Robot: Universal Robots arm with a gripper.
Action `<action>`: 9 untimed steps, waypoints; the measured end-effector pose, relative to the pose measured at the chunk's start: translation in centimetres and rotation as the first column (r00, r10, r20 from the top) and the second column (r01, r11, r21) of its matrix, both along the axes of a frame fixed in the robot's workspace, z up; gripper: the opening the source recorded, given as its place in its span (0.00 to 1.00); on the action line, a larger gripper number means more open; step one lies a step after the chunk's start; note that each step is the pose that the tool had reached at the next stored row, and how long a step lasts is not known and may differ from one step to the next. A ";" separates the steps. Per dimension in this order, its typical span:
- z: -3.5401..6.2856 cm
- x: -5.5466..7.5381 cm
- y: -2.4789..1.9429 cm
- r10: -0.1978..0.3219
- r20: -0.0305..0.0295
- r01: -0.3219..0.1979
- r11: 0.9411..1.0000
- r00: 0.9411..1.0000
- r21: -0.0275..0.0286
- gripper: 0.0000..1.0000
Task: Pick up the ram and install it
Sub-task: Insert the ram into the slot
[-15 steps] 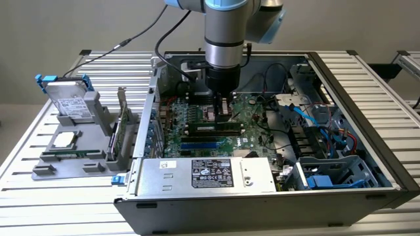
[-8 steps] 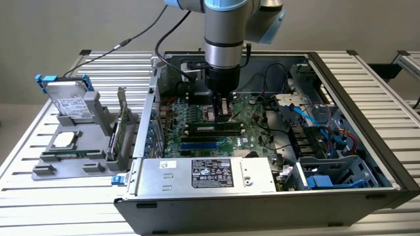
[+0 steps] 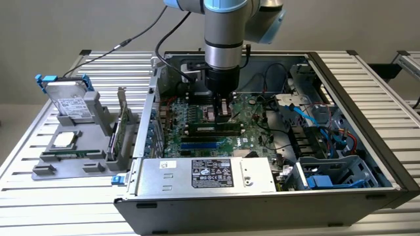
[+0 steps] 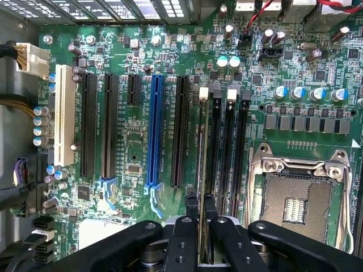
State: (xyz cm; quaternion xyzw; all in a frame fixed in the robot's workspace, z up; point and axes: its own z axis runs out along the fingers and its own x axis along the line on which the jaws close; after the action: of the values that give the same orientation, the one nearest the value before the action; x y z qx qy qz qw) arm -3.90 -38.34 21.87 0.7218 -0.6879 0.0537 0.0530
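Note:
The ram (image 4: 202, 153) is a thin green stick seen edge-on in the wrist view. It hangs lengthwise over the outermost of the black memory slots (image 4: 229, 147), next to the black expansion slot (image 4: 180, 130); I cannot tell if it touches its slot. My gripper (image 4: 201, 212) is shut on the ram, with one black finger (image 4: 190, 211) on each side of its middle. In the exterior view my gripper (image 3: 224, 113) points straight down inside the open computer case, just above the motherboard (image 3: 196, 118) near the memory slots (image 3: 213, 129).
An open CPU socket (image 4: 295, 195) lies beside the memory slots. A blue slot (image 4: 154, 130) and a white slot (image 4: 64, 113) lie farther off. The power supply (image 3: 203, 174), blue cables (image 3: 315, 123) and case walls enclose the board. A grey holder (image 3: 69, 147) with a hard drive (image 3: 72, 103) stands at the exterior view's left.

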 end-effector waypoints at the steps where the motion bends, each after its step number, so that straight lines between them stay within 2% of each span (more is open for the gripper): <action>1: -0.04 0.0 0.02 0.000 0.000 0.000 1.000 1.000 0.000 0.14; 9: -0.12 0.0 0.19 0.000 0.001 0.000 1.000 1.000 -0.001 0.14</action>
State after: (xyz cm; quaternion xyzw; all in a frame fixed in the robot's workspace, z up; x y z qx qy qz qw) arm -3.90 -38.15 21.74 0.7218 -0.6880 0.0544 0.0528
